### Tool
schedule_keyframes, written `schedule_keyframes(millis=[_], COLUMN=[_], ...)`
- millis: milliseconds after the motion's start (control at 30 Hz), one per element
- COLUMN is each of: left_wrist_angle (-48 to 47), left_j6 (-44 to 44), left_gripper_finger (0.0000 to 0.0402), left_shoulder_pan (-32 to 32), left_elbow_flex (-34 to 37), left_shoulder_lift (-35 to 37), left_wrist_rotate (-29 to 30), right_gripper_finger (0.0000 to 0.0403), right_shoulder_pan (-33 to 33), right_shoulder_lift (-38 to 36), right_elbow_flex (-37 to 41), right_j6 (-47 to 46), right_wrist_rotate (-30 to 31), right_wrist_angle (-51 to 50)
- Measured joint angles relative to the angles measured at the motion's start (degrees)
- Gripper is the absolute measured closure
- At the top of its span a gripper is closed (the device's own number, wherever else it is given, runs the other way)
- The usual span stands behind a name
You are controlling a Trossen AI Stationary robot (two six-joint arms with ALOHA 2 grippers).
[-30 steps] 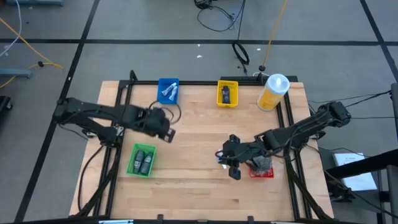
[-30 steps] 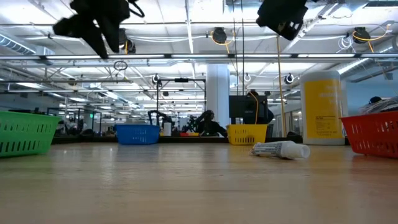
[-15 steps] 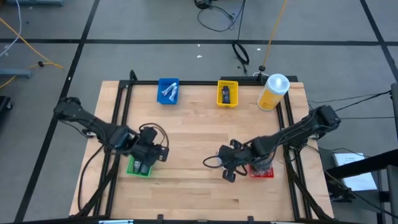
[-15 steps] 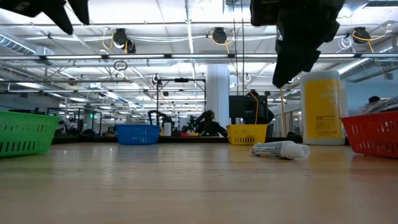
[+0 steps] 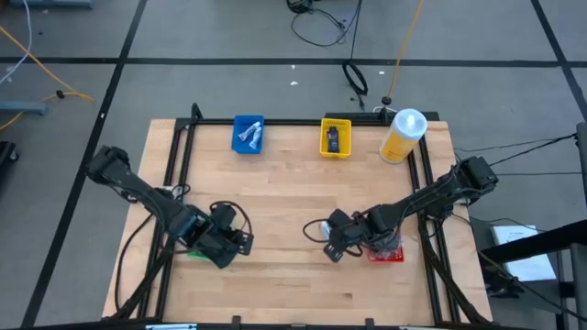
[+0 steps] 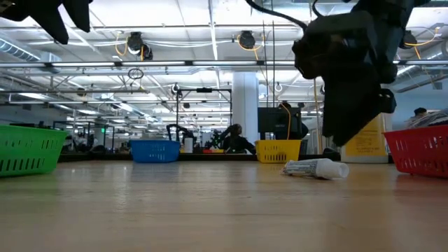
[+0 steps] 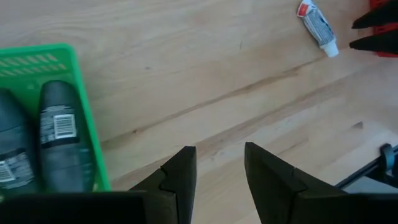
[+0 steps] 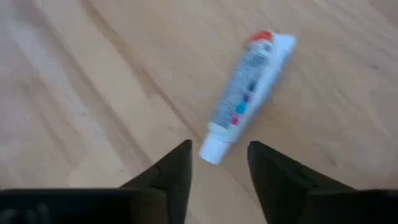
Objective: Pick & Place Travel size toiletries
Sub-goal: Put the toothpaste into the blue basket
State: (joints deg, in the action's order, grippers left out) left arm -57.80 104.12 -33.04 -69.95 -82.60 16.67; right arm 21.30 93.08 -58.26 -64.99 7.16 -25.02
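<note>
The right gripper hangs open and empty, the lone tube just ahead on the table, apparently to straddle it, while the left gripper, open and empty, waits beside the green tray.

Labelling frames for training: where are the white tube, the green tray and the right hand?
white tube (image 8: pixel 247 87), right wrist view, mid-body.
green tray (image 7: pixel 78 106), left wrist view, its rim.
right hand (image 8: pixel 219 163), right wrist view, between its open fingertips.

No legible words anywhere. Only a barcode label on a dark bottle in the green tray. Blurred, unreadable print on the white tube.
</note>
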Motion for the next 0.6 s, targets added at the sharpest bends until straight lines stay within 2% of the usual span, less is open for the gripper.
schedule_keyframes(millis=[233, 467, 600], left_wrist_angle=[1.5, 1.5, 1.5], left_j6=[-0.3, -1.4, -2.6], left_gripper_finger=[0.0270, 0.0270, 0.0270], left_shoulder_pan=[0.8, 1.7, 2.4], left_elbow_flex=[0.0, 0.0, 0.0], left_shoulder_lift=[-0.7, -0.7, -0.7], left_wrist_rotate=[1.1, 2.3, 2.3], right_gripper_finger=[0.0204, 0.0206, 0.0206], right_shoulder_pan=[0.0, -0.3, -0.3], right_shoulder_lift=[0.0, 1.9, 5.2], right_elbow_flex=[0.4, 0.4, 0.5], right_j6=[-0.7, -0.5, -1.4], right_wrist_rotate=[0.0, -0.2, -4.0], right_wrist_angle=[2.2, 5.1, 6.6])
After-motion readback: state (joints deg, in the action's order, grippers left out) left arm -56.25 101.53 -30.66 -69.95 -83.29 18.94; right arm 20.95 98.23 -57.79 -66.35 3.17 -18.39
